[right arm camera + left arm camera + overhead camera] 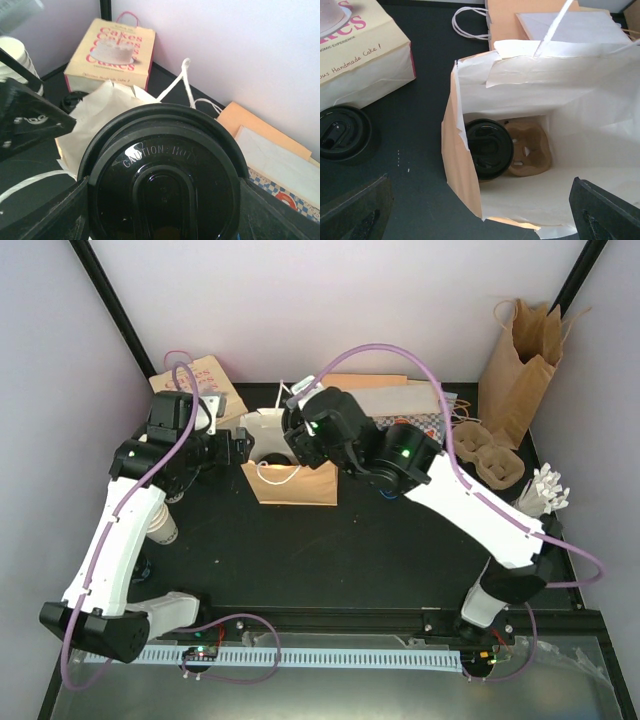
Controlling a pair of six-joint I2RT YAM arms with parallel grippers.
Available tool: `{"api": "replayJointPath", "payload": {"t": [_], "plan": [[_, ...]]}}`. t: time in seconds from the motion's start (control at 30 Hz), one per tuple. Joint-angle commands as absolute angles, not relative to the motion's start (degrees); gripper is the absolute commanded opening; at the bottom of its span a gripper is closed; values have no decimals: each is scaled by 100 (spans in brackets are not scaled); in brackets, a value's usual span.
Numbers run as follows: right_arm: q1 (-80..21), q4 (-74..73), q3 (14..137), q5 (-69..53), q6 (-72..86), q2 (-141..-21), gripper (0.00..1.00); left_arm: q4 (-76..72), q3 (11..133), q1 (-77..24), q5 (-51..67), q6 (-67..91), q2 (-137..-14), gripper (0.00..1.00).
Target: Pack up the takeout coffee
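A takeout coffee with a black "CAUTION HOT" lid fills the right wrist view, and my right gripper is shut on it from both sides. This gripper hangs over the open brown paper bag. In the left wrist view the bag shows its white inside, where a second lidded coffee sits in a brown pulp carrier. My left gripper is open wide, its fingers standing on either side of the bag's near rim at the bag's left end.
Another lidded cup stands on the black table left of the bag, near a cake box. Flat paper bags lie at the back. A tall brown bag, a pulp carrier and a bunch of white sticks are at the right.
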State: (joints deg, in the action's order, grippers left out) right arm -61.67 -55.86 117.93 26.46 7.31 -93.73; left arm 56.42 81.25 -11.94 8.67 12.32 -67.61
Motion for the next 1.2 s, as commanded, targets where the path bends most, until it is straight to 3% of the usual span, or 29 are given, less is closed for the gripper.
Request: {"api": "replayJointPath", "payload": {"t": [0.0,0.3,0.6,0.93,1.17], "plan": [[-6138,-5403,11890,3004,566,-9693,60,5426,7957,-1151,1144,978,-6469,99],[-6144,-6164,11450,1775,775,-9721,56,5300,7700,-1160,1481,775,-6403,99],[-6169,-5910,10053,951,857,-8943,54,5361,7556,-1384,1641,710,-6398,99],[-6606,-5322,8693,1321,753,-8043,52,5782,7056,-2197,950,821,-5836,99],[-7137,-4213,7319,1918,525,-7176,51,5547,6338,-2382,1629,731,-4724,97]]}}
